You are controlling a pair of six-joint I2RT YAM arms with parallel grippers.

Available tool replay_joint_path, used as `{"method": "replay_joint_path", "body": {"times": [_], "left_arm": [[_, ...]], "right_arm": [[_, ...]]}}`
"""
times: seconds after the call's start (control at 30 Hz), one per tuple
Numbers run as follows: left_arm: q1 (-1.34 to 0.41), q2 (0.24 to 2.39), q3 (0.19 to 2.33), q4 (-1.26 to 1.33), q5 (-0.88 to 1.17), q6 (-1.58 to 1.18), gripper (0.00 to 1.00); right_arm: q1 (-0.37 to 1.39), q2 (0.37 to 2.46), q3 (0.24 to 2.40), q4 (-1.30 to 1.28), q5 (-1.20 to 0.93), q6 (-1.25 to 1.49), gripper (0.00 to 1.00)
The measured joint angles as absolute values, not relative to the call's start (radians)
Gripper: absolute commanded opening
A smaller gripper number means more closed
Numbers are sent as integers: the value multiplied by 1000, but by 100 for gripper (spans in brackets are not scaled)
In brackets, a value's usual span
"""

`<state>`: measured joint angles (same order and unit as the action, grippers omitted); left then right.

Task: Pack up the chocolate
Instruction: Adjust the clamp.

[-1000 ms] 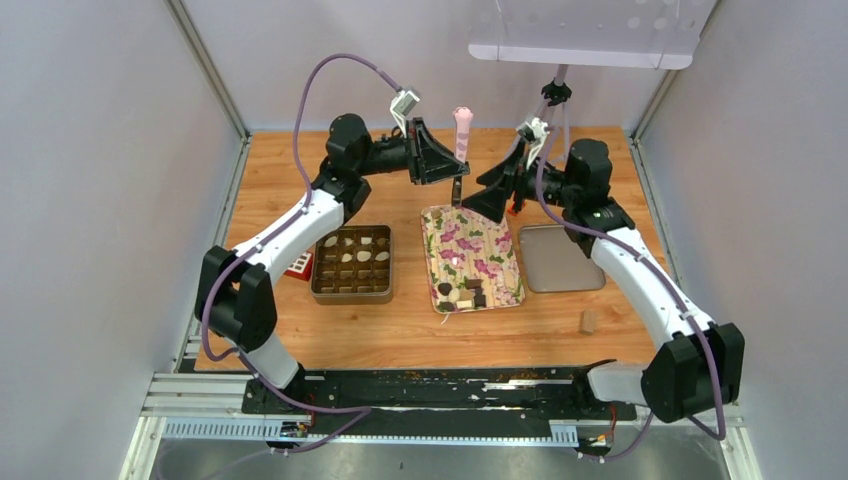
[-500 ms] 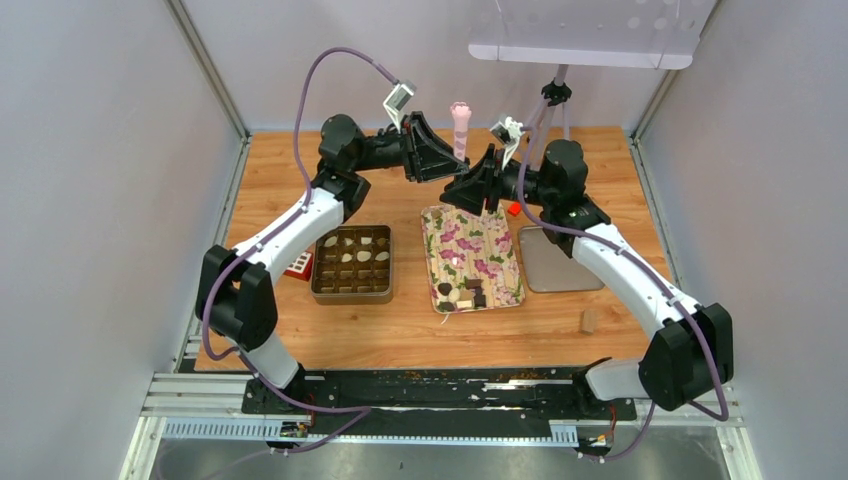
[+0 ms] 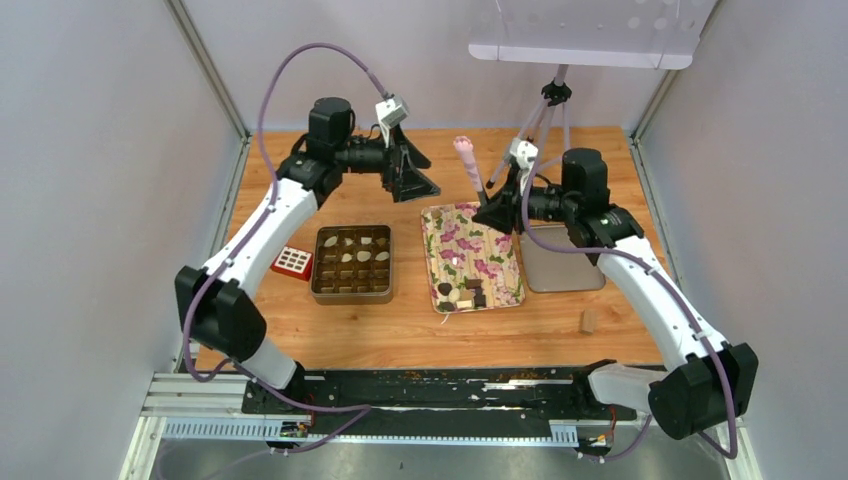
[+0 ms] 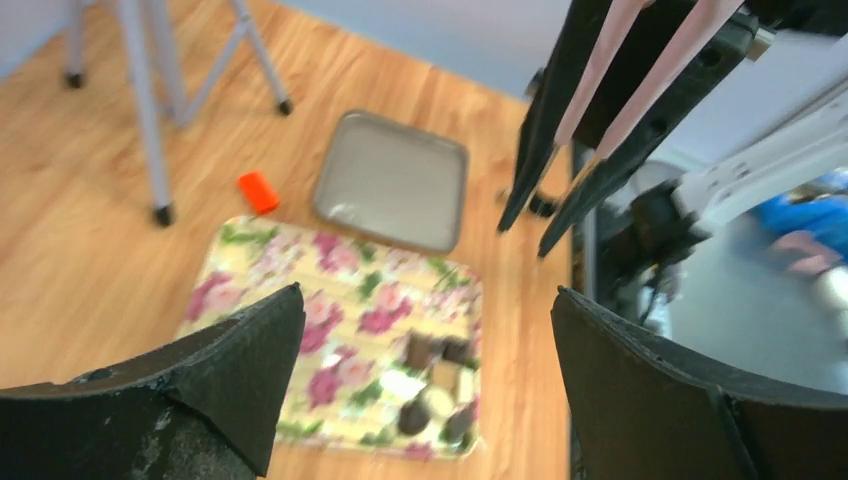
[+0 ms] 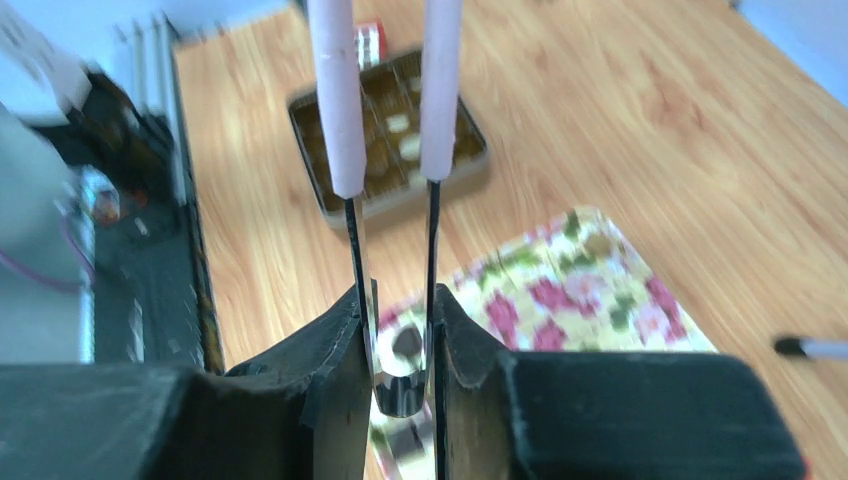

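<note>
Top external view: my left arm reaches up and inward over the far left of the bench (image 3: pixel 300 330), elbow bent. Its end effector (image 3: pixel 412 180) is raised in the air, fingers spread wide apart with nothing between them. Below it lies a red packet (image 3: pixel 292 261), its print too small to read, just beside the tin (image 3: pixel 350 293). Some chocolate (image 3: pixel 352 255) sits in the tin's compartments, and more is clustered at the near end of the flowered tray (image 3: pixel 470 240). My right arm bends up over that tray's far corner. Its end effector (image 3: pixel 497 213) is clamped on the thin metal legs of the tongs (image 3: pixel 465 150), whose pink-sleeved ends point upward. A grey metal tray (image 3: pixel 565 265) lies just right.
</note>
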<state>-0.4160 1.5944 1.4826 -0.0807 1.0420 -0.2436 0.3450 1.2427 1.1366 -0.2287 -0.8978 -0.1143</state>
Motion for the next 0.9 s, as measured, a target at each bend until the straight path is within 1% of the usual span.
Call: {"method": "replay_joint_path", "body": {"times": [0.1, 0.2, 0.3, 0.43, 0.57, 0.77, 0.9], "left_arm": [[-401, 1532, 1557, -414, 985, 94, 100], [-430, 1477, 1636, -631, 926, 308, 100], [-505, 1469, 1756, -808, 859, 478, 99], [-608, 1506, 1844, -986, 805, 621, 90], [-657, 1575, 1844, -1055, 782, 641, 79], [-678, 1638, 1819, -1008, 762, 563, 78], [-692, 1638, 1798, -952, 744, 527, 70]], "right_arm": [[337, 1203, 1135, -461, -860, -356, 20], [342, 1192, 1132, -669, -799, -568, 20], [350, 1196, 1132, -838, -714, -730, 20], [353, 1209, 1155, -967, -628, -840, 22], [358, 1210, 1184, -1003, -591, -878, 22], [379, 1210, 1195, -1015, -567, -901, 22], [390, 1210, 1208, -1032, -555, -915, 23]]}}
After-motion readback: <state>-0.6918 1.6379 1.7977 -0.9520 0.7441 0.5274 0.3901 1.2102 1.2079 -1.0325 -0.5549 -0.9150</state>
